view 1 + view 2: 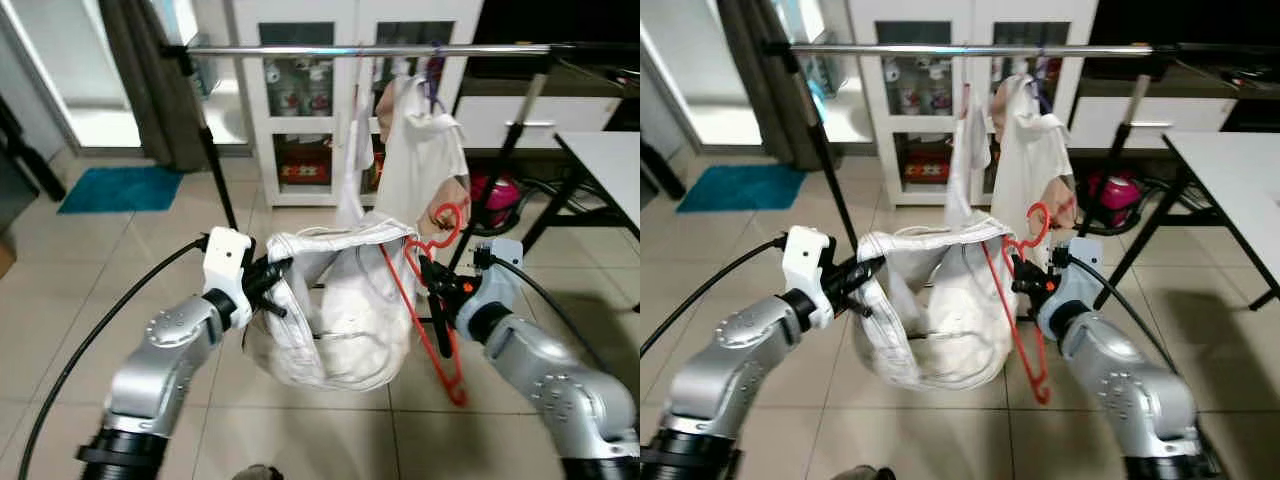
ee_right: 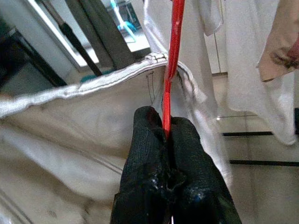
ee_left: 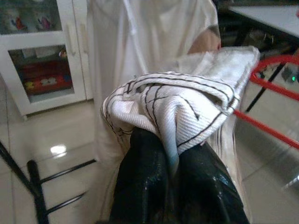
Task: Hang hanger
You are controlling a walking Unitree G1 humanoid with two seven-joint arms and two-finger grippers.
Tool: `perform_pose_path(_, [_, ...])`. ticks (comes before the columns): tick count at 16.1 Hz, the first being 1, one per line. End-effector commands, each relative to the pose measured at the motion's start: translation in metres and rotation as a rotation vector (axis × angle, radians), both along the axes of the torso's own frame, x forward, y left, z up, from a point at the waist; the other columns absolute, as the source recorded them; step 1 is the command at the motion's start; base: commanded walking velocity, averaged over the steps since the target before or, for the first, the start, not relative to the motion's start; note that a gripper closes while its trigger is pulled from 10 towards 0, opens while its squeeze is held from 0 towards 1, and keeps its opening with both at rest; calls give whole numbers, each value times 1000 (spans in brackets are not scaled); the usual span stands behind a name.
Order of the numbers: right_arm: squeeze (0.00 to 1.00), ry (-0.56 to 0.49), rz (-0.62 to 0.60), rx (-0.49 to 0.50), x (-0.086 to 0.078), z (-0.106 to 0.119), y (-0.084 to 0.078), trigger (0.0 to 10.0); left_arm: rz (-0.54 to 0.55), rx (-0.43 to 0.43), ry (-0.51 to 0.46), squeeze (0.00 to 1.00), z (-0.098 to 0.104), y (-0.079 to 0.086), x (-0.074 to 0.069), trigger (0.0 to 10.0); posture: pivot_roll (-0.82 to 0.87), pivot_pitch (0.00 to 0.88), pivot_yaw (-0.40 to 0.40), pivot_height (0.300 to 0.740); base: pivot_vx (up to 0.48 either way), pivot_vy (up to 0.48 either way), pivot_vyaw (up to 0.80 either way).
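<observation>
I have my left gripper (image 1: 268, 283) at nine o'clock, fingers pinched on the white garment (image 1: 335, 310). My right gripper (image 1: 432, 276) at three o'clock is clamped on the red hanger (image 1: 425, 300), which threads through the garment's neck, its hook free. Farther off at twelve o'clock runs the rail (image 1: 300, 49), already carrying other clothes (image 1: 420, 150). I judge the hanging itself not yet done.

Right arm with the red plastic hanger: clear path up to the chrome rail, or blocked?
Probably yes. The right gripper, shut on the red plastic hanger, sits below the chrome rail, whose left stretch is bare. The white hung garments crowd the spot straight above, and the left gripper holding the white cloth may tether it.
</observation>
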State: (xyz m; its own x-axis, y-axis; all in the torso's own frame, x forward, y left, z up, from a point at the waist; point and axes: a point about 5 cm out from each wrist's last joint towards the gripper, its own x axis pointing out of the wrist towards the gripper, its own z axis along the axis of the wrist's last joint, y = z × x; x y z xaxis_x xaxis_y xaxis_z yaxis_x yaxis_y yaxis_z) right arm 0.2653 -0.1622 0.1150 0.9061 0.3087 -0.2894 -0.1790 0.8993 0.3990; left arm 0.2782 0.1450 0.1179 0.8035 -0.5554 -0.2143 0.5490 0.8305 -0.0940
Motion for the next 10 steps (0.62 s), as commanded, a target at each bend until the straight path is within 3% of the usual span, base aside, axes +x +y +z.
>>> perform_pose_path(1, [0, -63, -94, 43, 10, 10, -7, 10000, -86, 9, -41, 0, 15, -6, 3, 0, -56, 0, 29, 740, 0, 0, 0])
perform_pose_path(4, [0, -116, -231, 119, 14, 16, -13, 10000, -241, 23, -50, 0, 27, -17, 0, 0, -44, 0, 39, 740, 0, 0, 0])
perform_pose_path(6, [0, -168, -263, 155, 14, 26, -14, 10000, -194, 8, -68, 0, 35, -18, 13, 0, -39, 0, 40, 740, 0, 0, 0])
perform_pose_path(7, [0, -205, -324, 202, 16, 32, -18, 10000, -185, -38, -67, 0, 43, -20, 18, 0, -33, 0, 41, 740, 0, 0, 0])
perform_pose_path(10, [0, -247, -470, 314, 29, 37, -18, 10000, -309, -91, -56, 0, 56, -35, 16, 0, -22, 0, 37, 740, 0, 0, 0])
